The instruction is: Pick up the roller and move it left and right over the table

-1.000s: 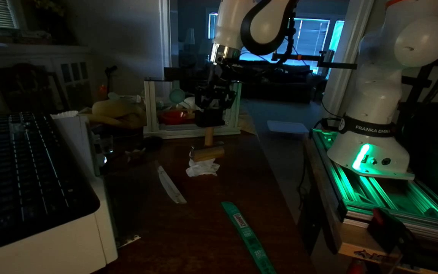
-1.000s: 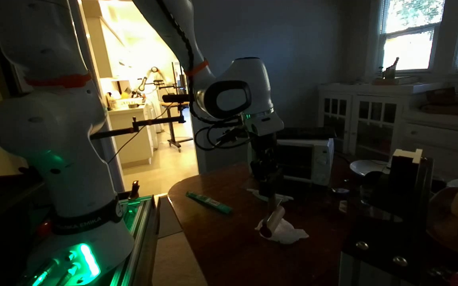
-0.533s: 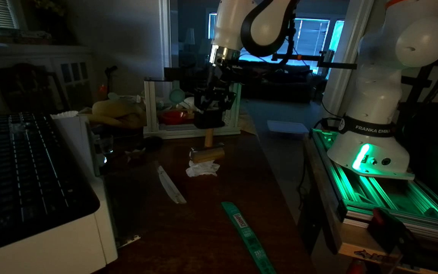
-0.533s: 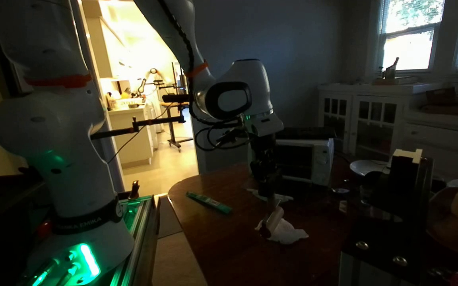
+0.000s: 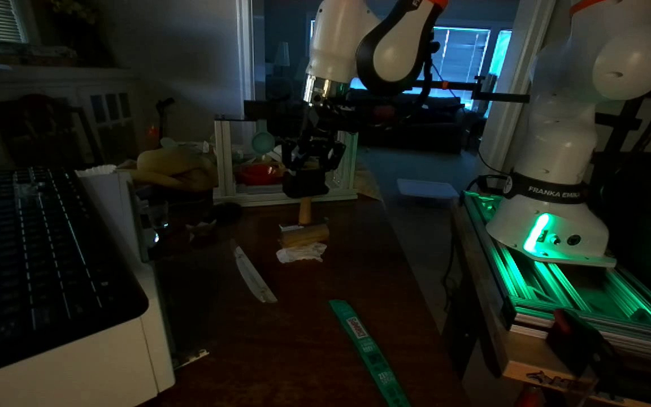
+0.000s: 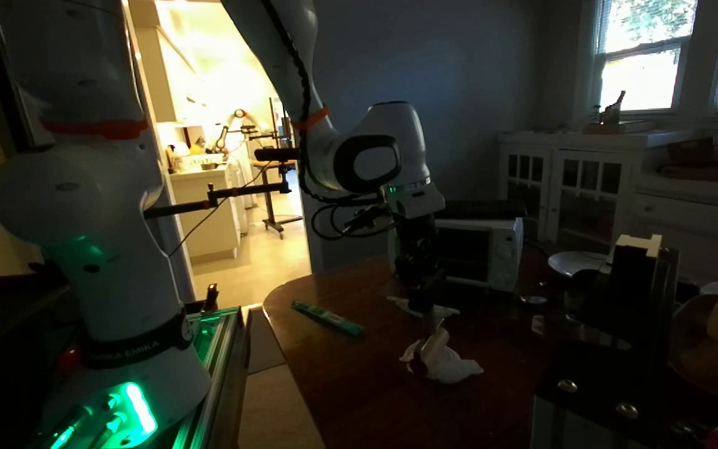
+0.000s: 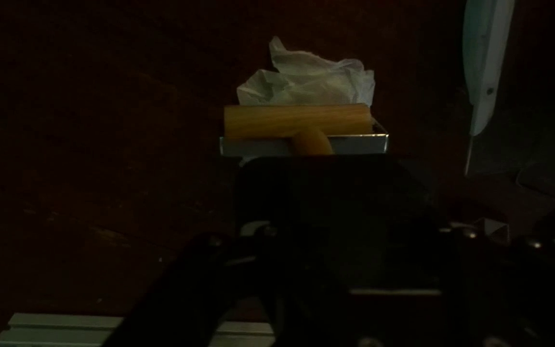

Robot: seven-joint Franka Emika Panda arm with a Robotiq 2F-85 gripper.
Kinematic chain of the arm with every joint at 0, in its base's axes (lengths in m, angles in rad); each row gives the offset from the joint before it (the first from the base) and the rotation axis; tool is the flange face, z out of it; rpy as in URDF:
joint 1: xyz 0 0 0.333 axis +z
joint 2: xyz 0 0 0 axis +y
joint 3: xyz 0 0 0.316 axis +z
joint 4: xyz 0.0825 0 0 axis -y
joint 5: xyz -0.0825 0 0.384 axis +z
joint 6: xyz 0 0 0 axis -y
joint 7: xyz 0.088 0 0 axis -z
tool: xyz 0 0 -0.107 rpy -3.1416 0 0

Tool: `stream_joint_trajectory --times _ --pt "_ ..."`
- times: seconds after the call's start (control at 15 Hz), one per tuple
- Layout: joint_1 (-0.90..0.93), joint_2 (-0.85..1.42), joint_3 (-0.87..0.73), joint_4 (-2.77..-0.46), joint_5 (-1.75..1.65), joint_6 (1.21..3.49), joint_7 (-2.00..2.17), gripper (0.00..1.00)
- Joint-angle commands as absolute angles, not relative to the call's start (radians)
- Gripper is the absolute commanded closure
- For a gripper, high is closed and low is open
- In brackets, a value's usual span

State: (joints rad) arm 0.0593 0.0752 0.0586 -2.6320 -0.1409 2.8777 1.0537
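The roller is a wooden cylinder in a metal frame with a wooden handle; it shows in both exterior views [image 5: 304,235] [image 6: 432,349] and in the wrist view [image 7: 297,120]. My gripper [image 5: 305,193] is shut on the upper handle, roller head down; it also shows in an exterior view [image 6: 426,308] and, very dark, in the wrist view [image 7: 312,161]. The head is at the crumpled white paper [image 5: 301,254] on the dark brown table [image 5: 280,350]; whether it touches or hovers just above, I cannot tell. The fingertips' grip itself is hidden in darkness.
A green strip package [image 5: 366,347] and a white knife-shaped piece [image 5: 253,275] lie on the table. A white toaster oven [image 6: 503,249] stands at one end. A metal-framed stand [image 5: 286,198] is behind the gripper. A glass [image 5: 157,215] is beside the oven.
My gripper and the roller have moved down and slightly left in an exterior view, onto or close over the paper. Grip on the handle looks the same. Paper has barely changed.
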Motion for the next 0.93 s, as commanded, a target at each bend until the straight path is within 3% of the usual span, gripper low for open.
stream_joint_trajectory --times 0.0,0.87 --pt "0.095 0.128 0.025 -2.603 -0.156 2.933 1.102 0.66" --pt "0.158 0.220 -0.070 -2.548 -0.158 2.953 1.121 0.66"
